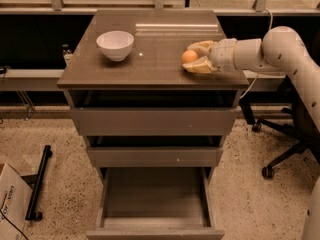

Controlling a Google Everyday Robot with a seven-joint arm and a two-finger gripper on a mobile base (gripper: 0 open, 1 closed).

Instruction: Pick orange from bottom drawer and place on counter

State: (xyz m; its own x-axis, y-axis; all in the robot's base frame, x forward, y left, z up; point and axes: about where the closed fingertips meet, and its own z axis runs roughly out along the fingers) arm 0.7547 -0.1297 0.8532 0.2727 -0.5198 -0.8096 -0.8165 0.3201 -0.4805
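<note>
**Orange between opening gripper fingers, low over counter's near right part**

- The gripper [188, 58] sits over the near right part of the counter [150, 66]. It reaches in from the picture's right on a white arm [280, 49].
- Its tan fingers [200, 47] lie roughly level and point toward the picture's left, one on the far side and one on the near side.
- The orange [189, 57] is between the fingertips, and the fingers are opening around it. It is at the outer end of the grip, not deep in the palm.
- The orange's underside is at or just above the counter. I cannot tell whether it touches.
- The orange is round, so it has no long axis. No stem end shows, so I cannot tell which way it points.
- A white bowl [115, 44] stands upright on the counter, well apart from the gripper toward the picture's left and slightly farther back.
- Below the gripper, the two upper drawers [152, 121] are nearly flush with the cabinet.
- The bottom drawer [155, 196] lies far below the gripper, toward the viewer and to the picture's left. It is pulled well out.
- An office chair [282, 151] stands on the speckled floor under the arm.
- A cardboard box [10, 204] sits at the far lower left, well away from the gripper.
</note>
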